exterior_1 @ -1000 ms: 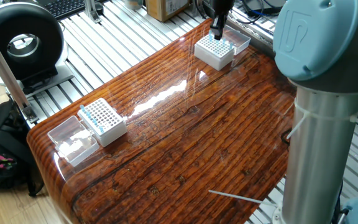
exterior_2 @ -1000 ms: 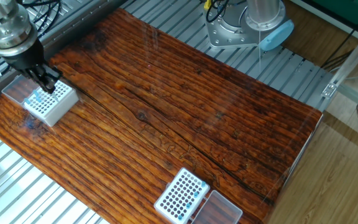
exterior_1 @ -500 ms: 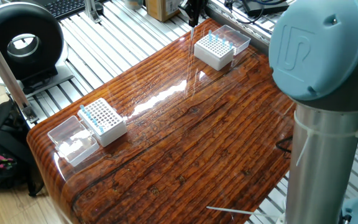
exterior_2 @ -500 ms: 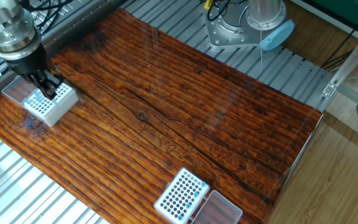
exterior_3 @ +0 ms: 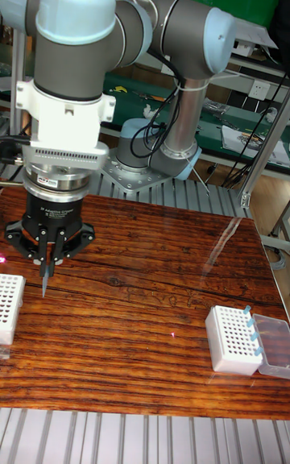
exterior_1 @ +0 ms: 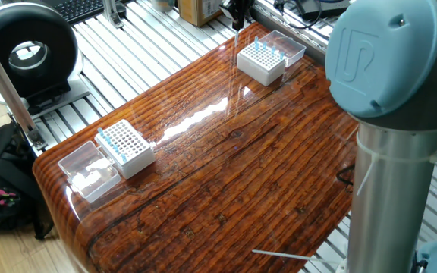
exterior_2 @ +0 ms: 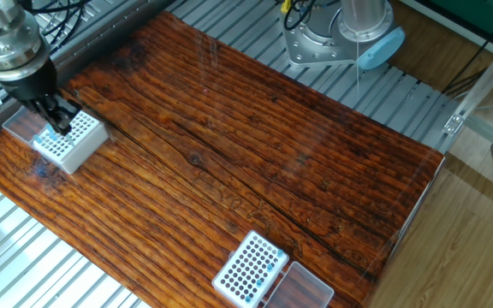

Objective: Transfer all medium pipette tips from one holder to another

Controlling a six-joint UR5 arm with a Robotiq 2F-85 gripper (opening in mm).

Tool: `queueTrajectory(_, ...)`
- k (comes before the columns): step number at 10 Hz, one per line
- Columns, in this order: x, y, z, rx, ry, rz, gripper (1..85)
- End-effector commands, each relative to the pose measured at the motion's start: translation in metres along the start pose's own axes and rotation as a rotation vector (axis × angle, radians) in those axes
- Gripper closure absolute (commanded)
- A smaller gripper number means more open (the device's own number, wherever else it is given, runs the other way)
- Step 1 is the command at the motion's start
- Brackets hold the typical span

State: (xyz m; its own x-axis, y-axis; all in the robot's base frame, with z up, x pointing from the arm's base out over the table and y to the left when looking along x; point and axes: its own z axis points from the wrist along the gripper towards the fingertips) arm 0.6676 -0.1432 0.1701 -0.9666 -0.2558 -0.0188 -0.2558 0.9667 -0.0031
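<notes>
A glossy, dark-grained wooden tabletop (exterior_2: 255, 162) carries two white gridded boxes. The black tool (exterior_3: 44, 285) hangs beside the far box (exterior_1: 262, 63), fingers pinched on one slender tapered tip (exterior_3: 43, 283). Blue-topped tips (exterior_1: 106, 139) line the near box (exterior_1: 128, 148).

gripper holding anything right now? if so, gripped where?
Yes, it seems. In the tall fixed view the gripper is shut on a slender pipette tip, gripped at its upper end; the pointed end hangs free above the table. Its top is hidden by the fingers.
</notes>
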Motion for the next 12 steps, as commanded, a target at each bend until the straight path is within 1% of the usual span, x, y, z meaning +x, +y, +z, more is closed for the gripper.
queueTrajectory(1, -0.010, -0.014, -0.002, 0.046, -0.034, -0.189, 84.3)
queueTrajectory(2, -0.010, -0.015, -0.002, 0.052, -0.033, -0.197, 84.3)
queueTrajectory(3, -0.010, -0.004, -0.005, 0.035, -0.025, -0.185, 84.3)
queueTrajectory(4, -0.020, 0.023, -0.014, 0.011, -0.003, -0.154, 84.3)
queueTrajectory(5, -0.032, 0.057, -0.019, -0.011, 0.004, -0.106, 84.3)
queueTrajectory(6, -0.042, 0.096, -0.020, -0.026, -0.005, -0.056, 84.3)
queueTrajectory(7, -0.052, 0.134, -0.018, -0.046, -0.023, 0.001, 84.3)
queueTrajectory(8, -0.059, 0.172, -0.017, -0.060, -0.035, 0.065, 84.3)
queueTrajectory(9, -0.060, 0.199, -0.016, -0.066, -0.040, 0.114, 84.3)
queueTrajectory(10, -0.055, 0.217, -0.014, -0.049, -0.042, 0.137, 84.3)
queueTrajectory(11, -0.044, 0.225, -0.010, -0.011, -0.033, 0.135, 84.3)
queueTrajectory(12, -0.040, 0.232, -0.009, -0.015, -0.031, 0.160, 84.3)
